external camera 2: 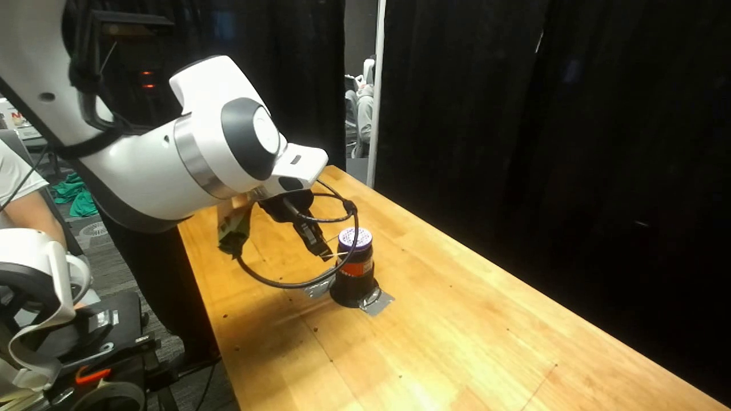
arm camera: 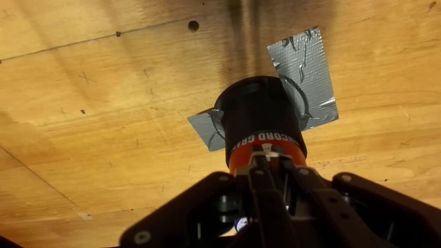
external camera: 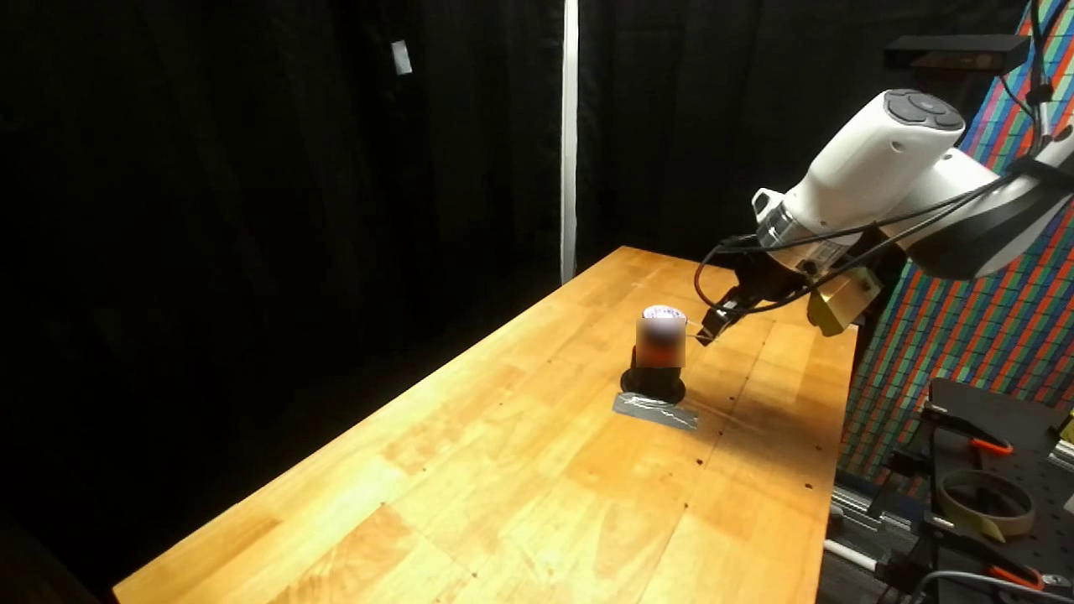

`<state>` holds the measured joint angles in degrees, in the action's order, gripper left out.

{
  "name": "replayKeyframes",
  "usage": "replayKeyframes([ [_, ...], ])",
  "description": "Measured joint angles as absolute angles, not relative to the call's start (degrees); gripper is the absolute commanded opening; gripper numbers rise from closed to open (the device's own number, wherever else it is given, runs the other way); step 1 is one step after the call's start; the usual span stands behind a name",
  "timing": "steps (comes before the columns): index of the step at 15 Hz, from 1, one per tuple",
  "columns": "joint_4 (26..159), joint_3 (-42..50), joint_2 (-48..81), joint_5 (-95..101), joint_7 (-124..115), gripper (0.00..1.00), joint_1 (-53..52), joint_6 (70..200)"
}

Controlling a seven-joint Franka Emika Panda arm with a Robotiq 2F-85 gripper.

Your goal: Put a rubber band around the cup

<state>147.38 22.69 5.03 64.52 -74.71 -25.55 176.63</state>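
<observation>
The short black cylindrical cup (external camera 2: 357,270), with a red-orange stripe and a purple-patterned whitish top, stands upright on the pale wooden table (external camera: 520,470), well in from both long edges; pieces of silver-grey tape (arm camera: 313,75) lap its base. The black two-fingered gripper (external camera 2: 326,255) tilts down just beside its upper half, fingers close together — whether they meet, I cannot tell. A thin pale rubber band (arm camera: 272,154) arches across the fingertips, and in both exterior views a strand reaches into the slim gap toward the cup; contact is unclear. In an exterior view a thin black cable (external camera 2: 285,285) crosses before the cup. Away from the gripper, the boards spread wider — out to the edge by a black cloth curtain (external camera: 277,210).
</observation>
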Motion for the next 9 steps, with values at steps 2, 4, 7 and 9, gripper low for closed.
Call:
replayKeyframes([
  [2, 146.9, 22.9, 5.0, 69.5, -79.9, 0.14, -25.7, 175.8],
  [4, 146.4, 22.9, 5.1, 73.7, -85.0, 0.13, -26.3, 174.5],
  [7, 145.4, 22.0, 5.3, 78.9, -93.1, 0.14, -28.4, 171.4],
  [9, 144.8, 21.1, 5.6, 81.8, -98.0, 0.13, -30.0, 169.0],
])
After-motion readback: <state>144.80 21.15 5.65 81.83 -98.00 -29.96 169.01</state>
